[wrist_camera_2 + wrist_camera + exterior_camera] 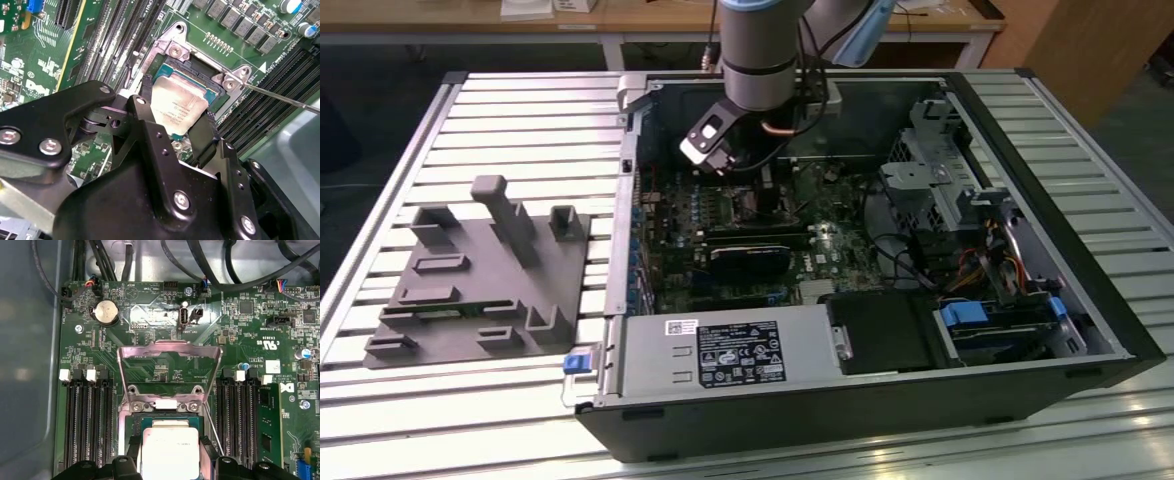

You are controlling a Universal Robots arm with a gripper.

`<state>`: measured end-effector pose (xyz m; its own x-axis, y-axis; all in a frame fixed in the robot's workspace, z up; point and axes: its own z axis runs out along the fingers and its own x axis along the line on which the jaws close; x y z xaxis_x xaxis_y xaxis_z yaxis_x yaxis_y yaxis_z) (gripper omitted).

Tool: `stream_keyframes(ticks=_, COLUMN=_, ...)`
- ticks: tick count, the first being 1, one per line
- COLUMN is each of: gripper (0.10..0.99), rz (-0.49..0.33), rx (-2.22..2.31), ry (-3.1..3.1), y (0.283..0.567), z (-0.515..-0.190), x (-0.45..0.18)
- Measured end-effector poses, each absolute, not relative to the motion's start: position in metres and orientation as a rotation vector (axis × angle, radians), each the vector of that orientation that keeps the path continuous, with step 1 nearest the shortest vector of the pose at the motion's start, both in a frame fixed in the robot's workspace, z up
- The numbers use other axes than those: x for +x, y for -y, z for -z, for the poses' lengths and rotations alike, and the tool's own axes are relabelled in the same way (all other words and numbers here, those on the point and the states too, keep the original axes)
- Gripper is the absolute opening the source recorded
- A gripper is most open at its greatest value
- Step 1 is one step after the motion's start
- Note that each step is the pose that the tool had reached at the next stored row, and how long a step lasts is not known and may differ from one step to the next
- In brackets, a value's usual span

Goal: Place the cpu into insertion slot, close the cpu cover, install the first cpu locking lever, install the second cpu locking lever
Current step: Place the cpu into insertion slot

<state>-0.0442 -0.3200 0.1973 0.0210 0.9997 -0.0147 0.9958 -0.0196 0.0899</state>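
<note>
Reaching down from the top of the exterior view, your arm point(761, 50) enters the open computer case point(854, 420) steeply, with its wrist bent toward the green motherboard point(847, 250) and the gripper point(744, 172) low over the board's upper middle.

Check the jaws in both wrist views. The gripper point(175, 117) point(170, 462) is closed to the width of the cpu point(177, 105) point(170, 450). Its two black fingers point(145, 122) press on two opposite edges of the chip, so you are holding the chip by its sides with its silver-grey top facing up.

The cpu sits between the fingers directly over the insertion slot point(197, 70) point(167, 419), covering most of it. Part of the slot's dark floor is exposed beyond one edge of the chip. You cannot tell whether the chip is fully seated.

The cpu cover point(170, 346) stands swung up and open, clear of the chip.

Count as follows:
- one cpu
- one slot
- one cover
- two fingers
- two thin locking lever rods point(280, 98) point(216, 434), one on either side of the slot
- one bank of memory slots point(87, 425) on either side of the slot
- one grey fixture block point(480, 270) on the slatted table point(520, 110) beside the case
</note>
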Motion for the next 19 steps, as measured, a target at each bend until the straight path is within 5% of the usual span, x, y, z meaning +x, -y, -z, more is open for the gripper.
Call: stream_keyframes(ticks=19, gripper=0.541, rz=-0.105, rx=2.197, ry=-2.16, y=0.3199, z=-0.1921, x=-0.0448)
